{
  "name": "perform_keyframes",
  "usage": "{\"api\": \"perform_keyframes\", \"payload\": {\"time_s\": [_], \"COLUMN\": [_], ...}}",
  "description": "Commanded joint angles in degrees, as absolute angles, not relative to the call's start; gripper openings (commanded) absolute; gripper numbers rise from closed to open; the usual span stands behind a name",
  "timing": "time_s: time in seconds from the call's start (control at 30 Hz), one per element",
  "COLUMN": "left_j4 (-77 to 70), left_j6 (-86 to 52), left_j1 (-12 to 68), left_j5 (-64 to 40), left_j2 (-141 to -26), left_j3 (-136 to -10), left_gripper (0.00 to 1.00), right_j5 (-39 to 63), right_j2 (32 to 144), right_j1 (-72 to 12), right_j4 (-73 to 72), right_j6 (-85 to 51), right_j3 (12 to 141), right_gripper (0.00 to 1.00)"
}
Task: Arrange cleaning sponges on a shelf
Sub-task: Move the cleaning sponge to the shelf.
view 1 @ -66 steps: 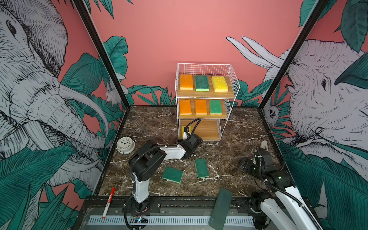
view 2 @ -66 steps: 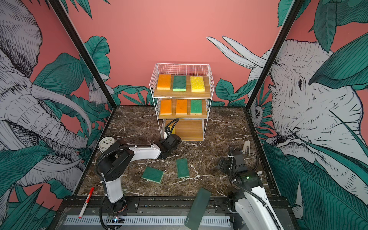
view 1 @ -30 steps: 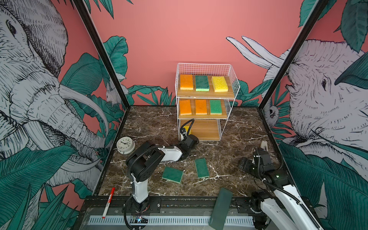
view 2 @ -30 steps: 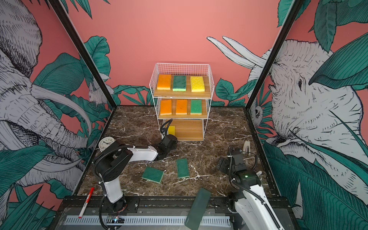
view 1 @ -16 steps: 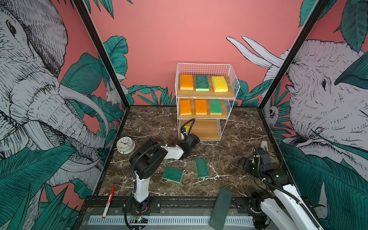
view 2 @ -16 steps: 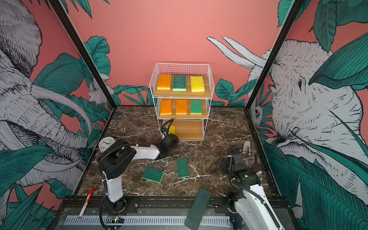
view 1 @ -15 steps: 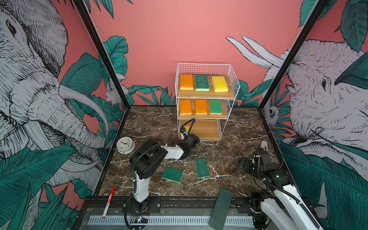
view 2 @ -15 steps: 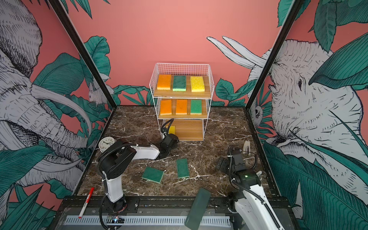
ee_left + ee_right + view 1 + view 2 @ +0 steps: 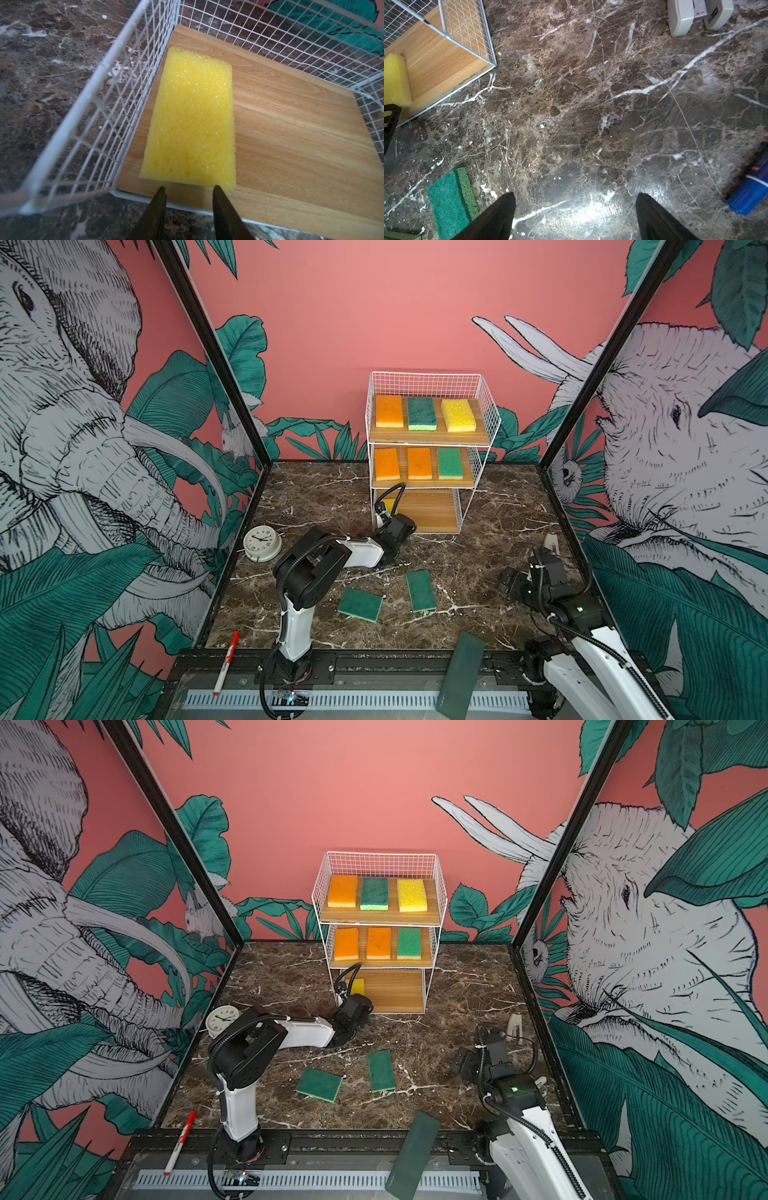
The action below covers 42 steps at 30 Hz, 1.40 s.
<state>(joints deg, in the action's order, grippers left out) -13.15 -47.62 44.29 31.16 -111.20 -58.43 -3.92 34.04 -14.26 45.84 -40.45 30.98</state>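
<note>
**A:** Where the left gripper meets the shelf, what lies before it?

**B:** A yellow sponge, flat on the bottom board, just beside the wire side wall. The fingers stand apart and empty, with their tips at the sponge's near edge.

**A:** And the boards above?

**B:** The top row is orange, green, yellow. The middle row is orange, orange, green. All six sponges lie flat, side by side.

**A:** The right gripper?

**B:** Its jaws are spread wide over the bare marble table, holding nothing, well apart from the shelf. A green sponge and a second green sponge lie on the table between the arms.
</note>
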Motion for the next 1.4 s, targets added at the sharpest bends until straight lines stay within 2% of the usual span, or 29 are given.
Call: {"api": "perform_keyframes", "payload": {"time_s": [0.0, 0.23, 0.4, 0.83, 1.1, 1.37], "left_j4": [-12.0, -10.8, -4.7, -3.5, -12.4, -17.4], "left_j6": [-49.2, -50.1, -52.9, -53.6, -47.2, -40.1], "left_j1": [43.9, 43.7, 43.7, 43.5, 43.9, 44.7], "left_j5": [32.8, 33.7, 36.2, 38.0, 36.3, 35.4], "left_j2": [-111.4, -111.5, -111.1, -109.3, -106.0, -94.8], "left_j3": [-59.8, -60.2, -62.0, -60.8, -55.7, -48.4], "left_gripper": [0.39, 0.40, 0.40, 0.40, 0.47, 0.50], "right_j5": [-4.9, -4.9, -4.6, -4.4, -4.4, -4.3], "right_j2": [34.2, 34.4, 34.8, 35.0, 34.8, 34.3], "right_j1": [-14.5, -14.5, -14.5, -14.5, -14.5, -14.5], "right_j4": [46.6, 46.1, 45.9, 45.8, 45.8, 46.8], "right_j6": [-40.1, -40.0, -40.0, -39.9, -39.7, -39.6], "right_j3": [30.5, 30.2, 30.2, 30.1, 30.1, 31.6], "right_gripper": [0.93, 0.93, 0.93, 0.93, 0.93, 0.93]}}
